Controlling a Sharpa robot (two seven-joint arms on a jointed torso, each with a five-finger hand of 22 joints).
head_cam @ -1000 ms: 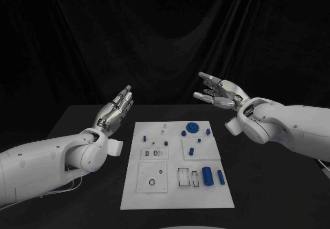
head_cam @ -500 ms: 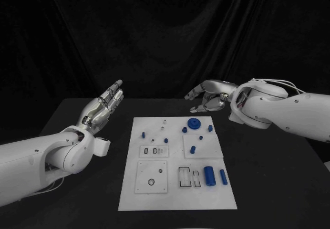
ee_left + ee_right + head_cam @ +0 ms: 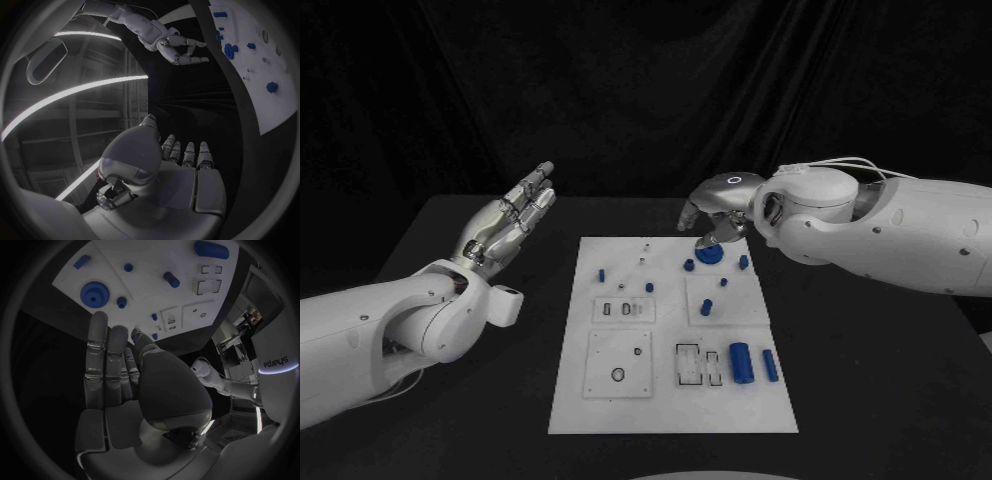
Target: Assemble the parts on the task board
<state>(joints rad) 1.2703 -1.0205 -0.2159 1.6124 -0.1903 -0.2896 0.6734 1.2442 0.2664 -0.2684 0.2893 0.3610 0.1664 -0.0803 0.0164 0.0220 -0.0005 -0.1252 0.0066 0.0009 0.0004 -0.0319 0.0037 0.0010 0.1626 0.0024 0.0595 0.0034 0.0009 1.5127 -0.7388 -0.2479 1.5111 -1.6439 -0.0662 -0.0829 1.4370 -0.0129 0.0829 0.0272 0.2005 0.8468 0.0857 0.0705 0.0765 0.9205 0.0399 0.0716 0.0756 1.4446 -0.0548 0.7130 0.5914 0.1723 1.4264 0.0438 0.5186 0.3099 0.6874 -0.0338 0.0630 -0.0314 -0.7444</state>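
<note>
Right hand [image 3: 720, 213], fingers apart and empty, has dropped from high to hover over blue toothed gear wheel [image 3: 711, 254] at 1 o'clock on white rectangular task board [image 3: 668, 405], likely reaching for it; left hand [image 3: 511, 215] stays raised, flat, empty

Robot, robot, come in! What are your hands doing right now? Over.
Left hand open, raised beside the board. Right hand open, above the blue gear, holding nothing. Nothing in the way.
</note>
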